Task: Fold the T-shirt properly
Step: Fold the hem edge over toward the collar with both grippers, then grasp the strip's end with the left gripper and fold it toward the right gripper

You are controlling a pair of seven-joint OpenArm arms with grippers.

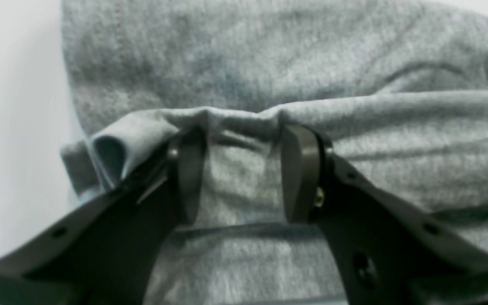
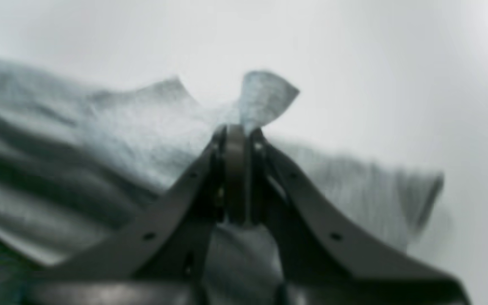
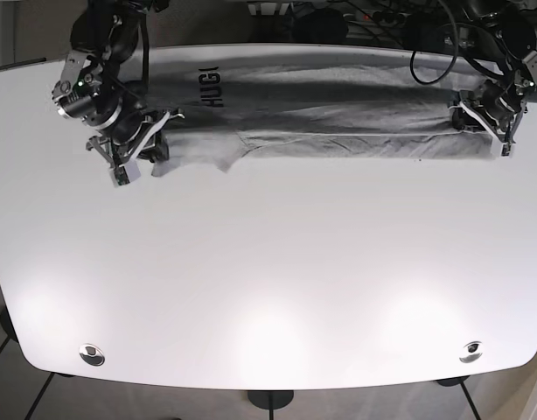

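Note:
A grey T-shirt [image 3: 338, 114] with black lettering [image 3: 212, 86] lies in a long folded strip along the far side of the white table [image 3: 268, 262]. My right gripper [image 3: 150, 144], at the strip's left end, is shut on a pinch of the shirt [image 2: 121, 140]. A small flap of cloth [image 2: 265, 97] sticks out past its tips [image 2: 237, 129]. My left gripper [image 3: 480, 115] is at the strip's right end. In the left wrist view it [image 1: 244, 131] is open, its fingers [image 1: 299, 173] resting on the shirt [image 1: 269, 55] at a folded edge.
Dark cables [image 3: 373, 17] and equipment sit behind the table's far edge. Two round metal fittings [image 3: 92, 353] [image 3: 470, 351] sit near the front corners. Floor shows beyond the table's rounded front edge.

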